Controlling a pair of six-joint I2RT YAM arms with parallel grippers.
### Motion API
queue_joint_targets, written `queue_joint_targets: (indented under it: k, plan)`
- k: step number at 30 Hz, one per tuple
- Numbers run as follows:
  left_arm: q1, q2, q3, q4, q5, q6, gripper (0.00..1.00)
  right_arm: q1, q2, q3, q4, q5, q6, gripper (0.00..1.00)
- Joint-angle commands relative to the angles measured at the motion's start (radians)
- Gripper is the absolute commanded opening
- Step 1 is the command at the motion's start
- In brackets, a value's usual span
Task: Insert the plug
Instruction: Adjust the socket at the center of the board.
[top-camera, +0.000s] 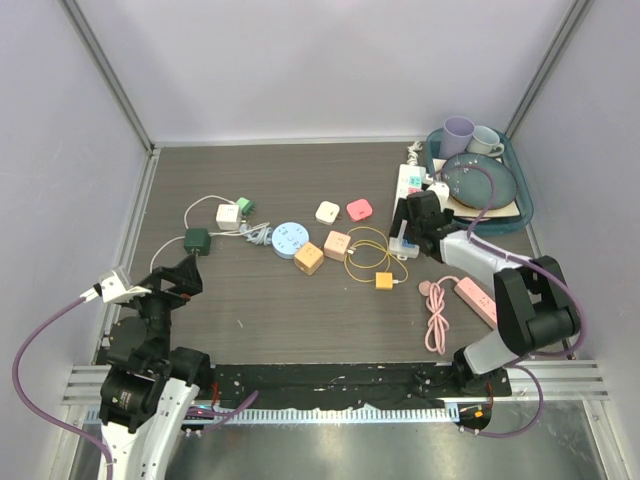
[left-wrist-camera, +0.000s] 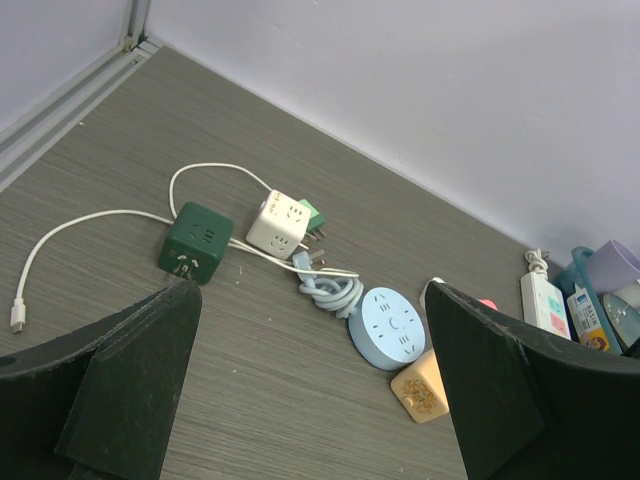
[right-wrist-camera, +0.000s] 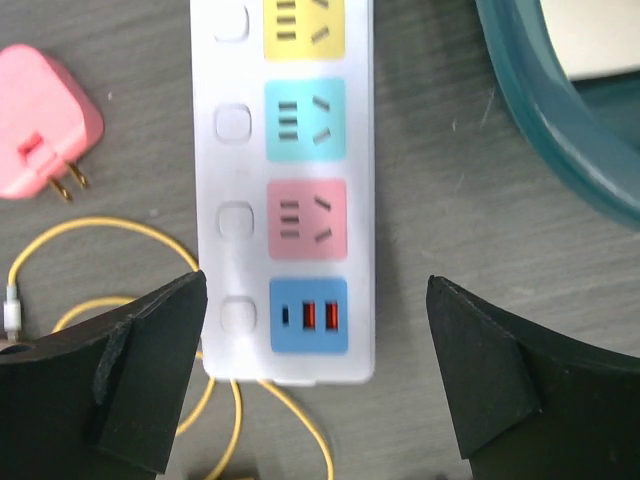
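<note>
- Your right gripper (right-wrist-camera: 315, 295) hangs directly over the near end of the white power strip (right-wrist-camera: 285, 150), jaws spread wide with nothing between them
- That wide stance straddles the strip's whole width, so it reads as lining up to grip the strip itself
- Under the jaws you've got the strip's blue USB panel, with the pink, teal and yellow sockets running away from you beyond it, all of them vacant
- The pink plug (right-wrist-camera: 45, 120) lies flat on the table just to the left of the strip, prongs pointing toward the near edge; nobody holds it
- It looks like the likeliest piece to go in, though I can't be sure which plug is meant
- A yellow cable (right-wrist-camera: 90, 235) loops beside the strip's near end and passes under its corner, so watch it when you come down
- The teal tray (right-wrist-camera: 540, 120) sits close on the strip's right, leaving little room on that side
- Your left gripper (left-wrist-camera: 312, 300) is well apart from the strip, over on its far left, fully open and empty
- It faces a dark green cube (left-wrist-camera: 197, 242), a white cube (left-wrist-camera: 280, 224) and a round blue socket (left-wrist-camera: 390, 328), touching none
- Insertion hasn't started; you need a pickup first
</note>
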Motion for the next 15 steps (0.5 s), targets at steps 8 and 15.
queue_joint_targets:
  k: [8,15]
  plan:
    - [-0.006,-0.055,0.014,0.026,-0.002,-0.003,1.0,-0.015,0.249,0.253,-0.033,0.025,0.023,0.97]
    - [-0.007,-0.055,0.014,0.029,-0.002,-0.003,1.0,-0.019,0.311,0.286,-0.068,0.001,0.019,0.91]
